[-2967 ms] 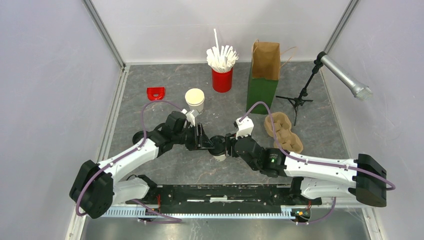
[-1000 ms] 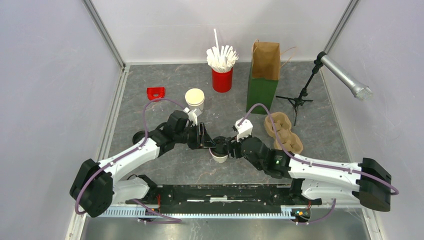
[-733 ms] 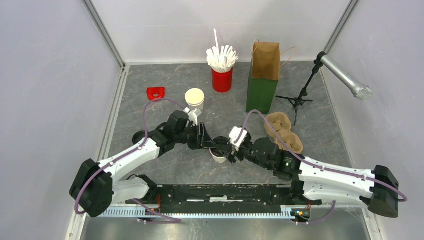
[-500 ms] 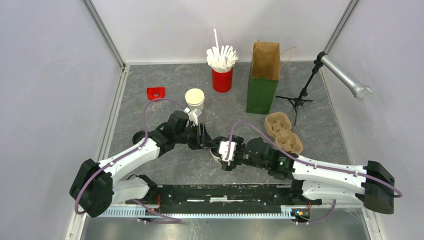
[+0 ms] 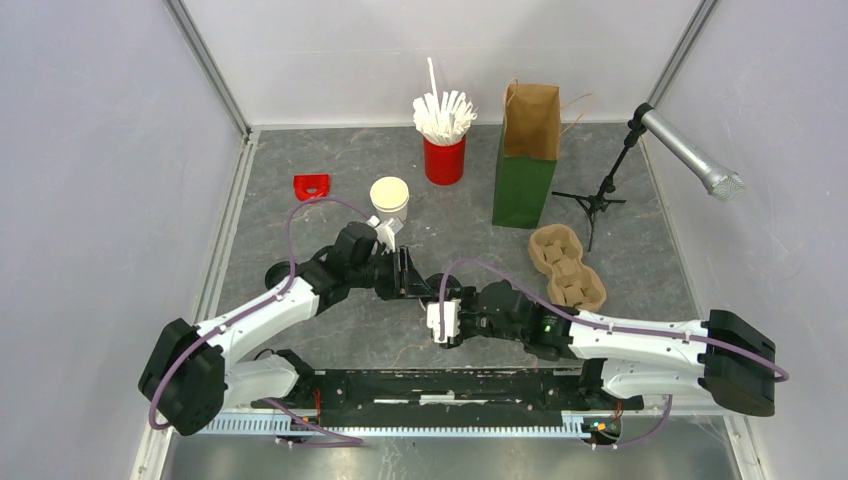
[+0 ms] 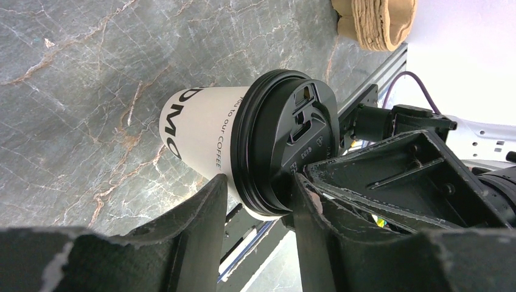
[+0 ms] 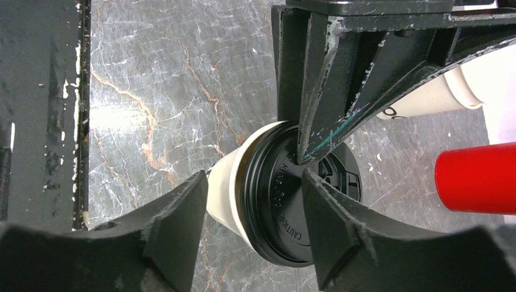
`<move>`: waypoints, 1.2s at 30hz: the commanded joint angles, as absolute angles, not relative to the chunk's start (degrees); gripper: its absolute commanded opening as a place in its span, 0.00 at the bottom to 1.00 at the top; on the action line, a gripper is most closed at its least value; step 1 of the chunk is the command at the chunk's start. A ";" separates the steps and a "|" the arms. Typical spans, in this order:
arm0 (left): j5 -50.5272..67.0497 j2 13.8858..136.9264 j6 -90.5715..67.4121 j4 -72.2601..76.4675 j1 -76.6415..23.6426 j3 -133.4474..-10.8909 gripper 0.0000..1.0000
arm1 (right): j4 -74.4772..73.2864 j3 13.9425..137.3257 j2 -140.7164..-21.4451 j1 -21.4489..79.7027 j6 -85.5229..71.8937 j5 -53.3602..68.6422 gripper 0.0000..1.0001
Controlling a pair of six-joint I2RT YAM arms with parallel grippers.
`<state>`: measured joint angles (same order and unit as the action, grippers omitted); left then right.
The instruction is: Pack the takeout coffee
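The takeout coffee (image 6: pixel 201 131) is a white cup with dark print and a black lid (image 7: pixel 286 201), standing on the grey marble table between both arms. My left gripper (image 6: pixel 258 179) is shut on it at the lid's rim, one finger on the cup wall and one on the lid. My right gripper (image 7: pixel 254 175) straddles the same cup top from the near side. One right finger (image 7: pixel 182 213) lies beside the wall, the other across the lid. Whether they press on it does not show. In the top view both grippers (image 5: pixel 432 295) hide the cup.
A stack of lidless white cups (image 5: pixel 389 197) stands just behind the left wrist. Further back are a red holder of straws (image 5: pixel 444 158) and a green paper bag (image 5: pixel 530 122) with a brown inside. A cardboard cup carrier (image 5: pixel 566 264) and a microphone stand (image 5: pixel 598 195) are at right.
My right wrist has swung from the cup's right side round to its near side, and its fingers now straddle the cup. The left gripper and the cup have stayed put.
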<state>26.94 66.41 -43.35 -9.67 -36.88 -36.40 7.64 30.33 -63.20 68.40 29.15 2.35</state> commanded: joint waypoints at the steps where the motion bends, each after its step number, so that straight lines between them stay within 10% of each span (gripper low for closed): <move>1: 26.28 65.11 -43.42 -8.44 -37.27 -35.92 0.50 | 14.25 27.60 -62.32 69.07 29.12 1.41 0.62; 36: 24.73 64.88 -44.30 -7.58 -37.64 -34.00 0.53 | 18.39 21.26 -60.79 73.38 24.22 -7.60 0.45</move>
